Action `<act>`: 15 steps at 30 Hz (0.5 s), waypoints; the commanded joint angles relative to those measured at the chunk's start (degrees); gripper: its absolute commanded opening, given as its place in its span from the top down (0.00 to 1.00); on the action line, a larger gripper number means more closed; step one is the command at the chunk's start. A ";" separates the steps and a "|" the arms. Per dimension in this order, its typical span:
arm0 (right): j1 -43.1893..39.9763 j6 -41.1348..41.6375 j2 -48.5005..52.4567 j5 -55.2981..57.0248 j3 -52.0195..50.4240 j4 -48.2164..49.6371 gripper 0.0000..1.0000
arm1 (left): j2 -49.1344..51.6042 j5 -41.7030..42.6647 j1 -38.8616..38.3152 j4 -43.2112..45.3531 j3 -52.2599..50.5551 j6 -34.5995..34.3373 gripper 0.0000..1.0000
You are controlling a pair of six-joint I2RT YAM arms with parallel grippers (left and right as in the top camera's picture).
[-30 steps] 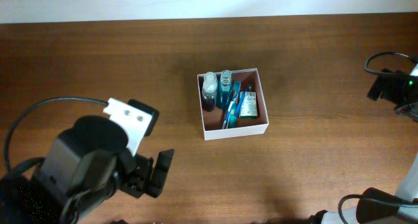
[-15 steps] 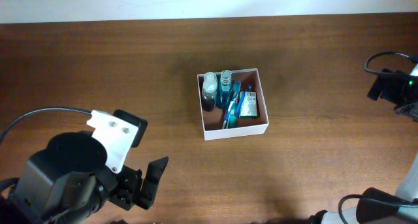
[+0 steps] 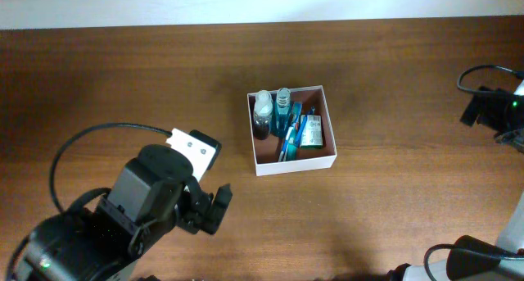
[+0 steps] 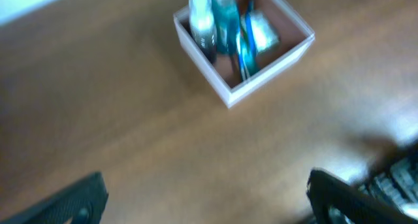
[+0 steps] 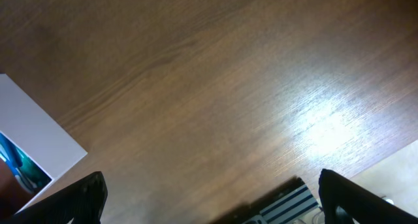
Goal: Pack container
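Observation:
The container is a square white-walled box with a pinkish-brown inside at mid table. It holds a clear bottle with dark liquid, a teal bottle, blue stick-like items and a small green-and-white carton. My left gripper is open and empty, lower left of the box and well apart from it. In the left wrist view the box is at the top, far beyond the gripper. My right gripper is open and empty; only the box's white corner shows there.
The right arm and its cable sit at the table's right edge. A blue-and-white striped part lies at the bottom of the right wrist view. A pale wall band runs along the table's far edge.
The left arm first dropped toward the lower left, then swung right and up, closer to the container. The right arm and the box contents have not moved.

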 commanded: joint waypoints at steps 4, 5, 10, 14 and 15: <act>-0.35 -0.04 -0.59 -0.13 0.09 0.17 0.01 | -10.08 4.76 9.01 12.90 -18.12 5.77 0.01; -0.35 -0.04 -0.59 -0.13 0.09 0.17 0.02 | -11.50 5.38 10.34 14.84 -20.79 5.77 0.01; -0.35 -0.04 -0.59 -0.13 0.09 0.17 0.01 | -19.76 9.79 15.80 26.03 -34.45 7.21 0.01; -0.35 -0.07 -0.59 -0.13 0.09 0.17 0.01 | -26.43 17.22 19.06 37.75 -44.59 14.32 0.01; -0.35 -0.04 -0.59 -0.13 0.09 0.17 0.01 | -27.98 19.52 20.22 40.87 -47.01 16.13 0.01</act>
